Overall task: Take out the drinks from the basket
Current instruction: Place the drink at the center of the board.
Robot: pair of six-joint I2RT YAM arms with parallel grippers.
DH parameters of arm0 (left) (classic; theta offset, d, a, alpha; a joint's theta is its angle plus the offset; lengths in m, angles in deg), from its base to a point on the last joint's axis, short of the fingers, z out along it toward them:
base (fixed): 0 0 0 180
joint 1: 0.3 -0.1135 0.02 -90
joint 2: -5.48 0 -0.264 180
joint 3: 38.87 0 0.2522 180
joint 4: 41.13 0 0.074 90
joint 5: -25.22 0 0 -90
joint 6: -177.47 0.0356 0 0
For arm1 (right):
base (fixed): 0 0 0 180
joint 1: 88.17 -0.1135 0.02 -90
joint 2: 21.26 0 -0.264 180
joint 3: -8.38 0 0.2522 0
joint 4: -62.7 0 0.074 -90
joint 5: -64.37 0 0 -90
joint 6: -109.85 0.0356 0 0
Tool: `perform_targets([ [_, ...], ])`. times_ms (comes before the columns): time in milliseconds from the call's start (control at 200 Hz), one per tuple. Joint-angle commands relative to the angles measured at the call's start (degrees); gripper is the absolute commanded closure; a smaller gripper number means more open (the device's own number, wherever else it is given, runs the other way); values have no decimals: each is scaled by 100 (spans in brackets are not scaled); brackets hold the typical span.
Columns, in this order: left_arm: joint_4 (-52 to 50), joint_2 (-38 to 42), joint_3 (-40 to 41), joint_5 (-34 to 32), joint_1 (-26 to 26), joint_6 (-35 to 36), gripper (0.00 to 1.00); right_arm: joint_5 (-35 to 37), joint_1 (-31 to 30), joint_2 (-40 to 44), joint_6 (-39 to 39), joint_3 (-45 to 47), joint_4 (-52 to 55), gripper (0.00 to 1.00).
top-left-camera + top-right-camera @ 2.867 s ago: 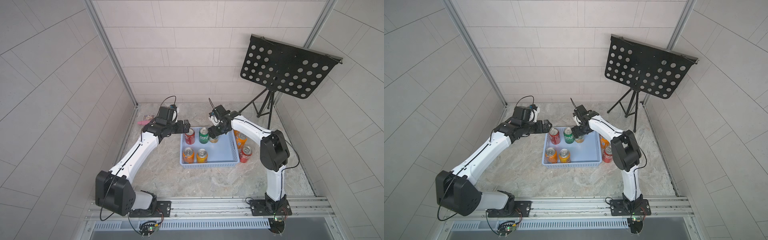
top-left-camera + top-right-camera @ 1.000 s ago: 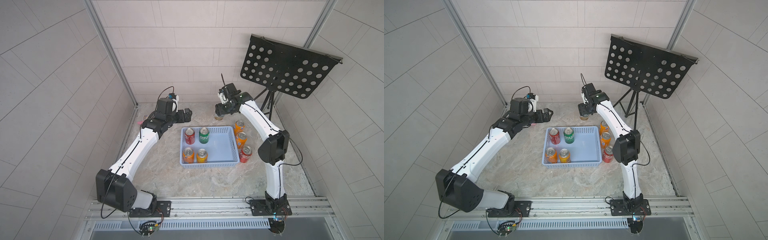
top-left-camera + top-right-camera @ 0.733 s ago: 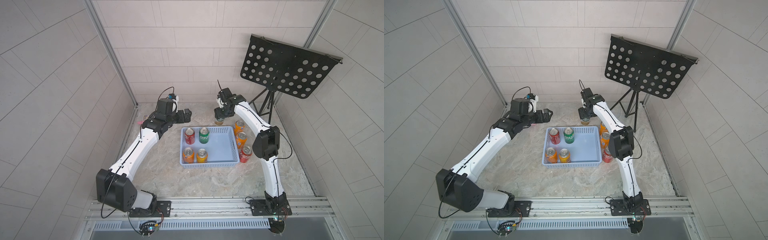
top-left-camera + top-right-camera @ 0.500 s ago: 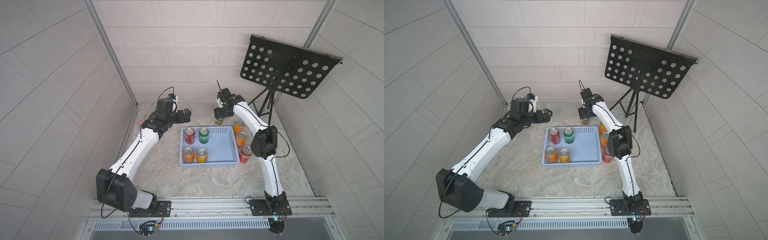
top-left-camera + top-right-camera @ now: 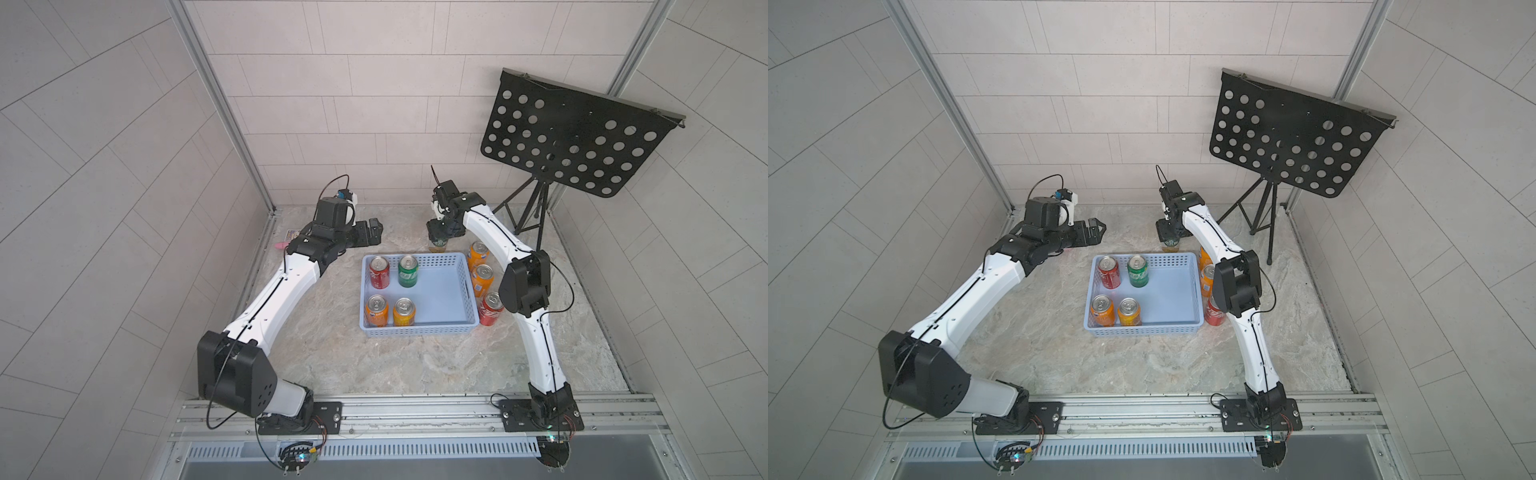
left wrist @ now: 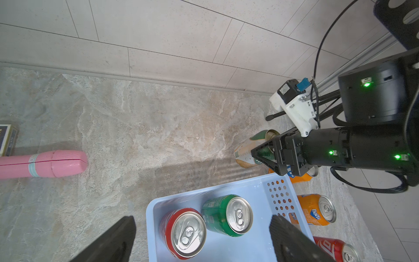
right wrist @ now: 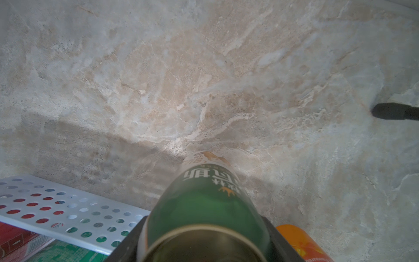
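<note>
The right gripper (image 5: 441,233) is clamped on the top of a green-and-white can (image 7: 204,199). It holds the can just outside the far wall of the pale blue basket (image 5: 415,331), low over the marble floor (image 5: 415,365). This looks like the placing step: next, set the can upright and release it. Four cans (image 5: 379,272) stand inside the basket. The left gripper (image 5: 1098,232) hovers nearby, fingers apart.

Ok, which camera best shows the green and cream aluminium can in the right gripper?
Left wrist view: the green and cream aluminium can shows side-on, the right gripper shut on its top. Right wrist view looks down the can, blurred. In both top views the can is small, half under the gripper.
</note>
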Motion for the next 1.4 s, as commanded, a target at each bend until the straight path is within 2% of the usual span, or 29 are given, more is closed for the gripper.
perform_targets([
  [0, 142, -103, -4, 167, -63, -163, 0, 4, -11, -17, 76, 12, -25, 71],
  [105, 145, -185, -78, 332, -155, -243, 0, -6, -17, -11, 75, 100, -33, 66],
  [245, 162, -279, -81, 549, -285, -385, 0, -41, -11, -8, 3, 146, -25, 55],
  [350, 179, -328, -99, 657, -353, -454, 0, -33, -18, 4, -16, 147, -19, 42],
  [580, 179, -337, -76, 670, -362, -467, 0, 23, -18, 129, 38, 165, -66, 22],
  [921, 143, -273, -57, 631, -367, -432, 0, -32, -15, 226, 82, 147, -63, 20],
  [1096, 126, -273, -54, 643, -367, -428, 0, 56, 14, 421, 160, 18, -87, 16],
  [1241, 74, -215, -54, 567, -389, -371, 0, 189, 24, 801, 227, 11, -96, 16],
  [1391, -142, -150, -121, 527, -382, -190, 0, -113, -60, 1468, 73, 345, -205, 16],
])
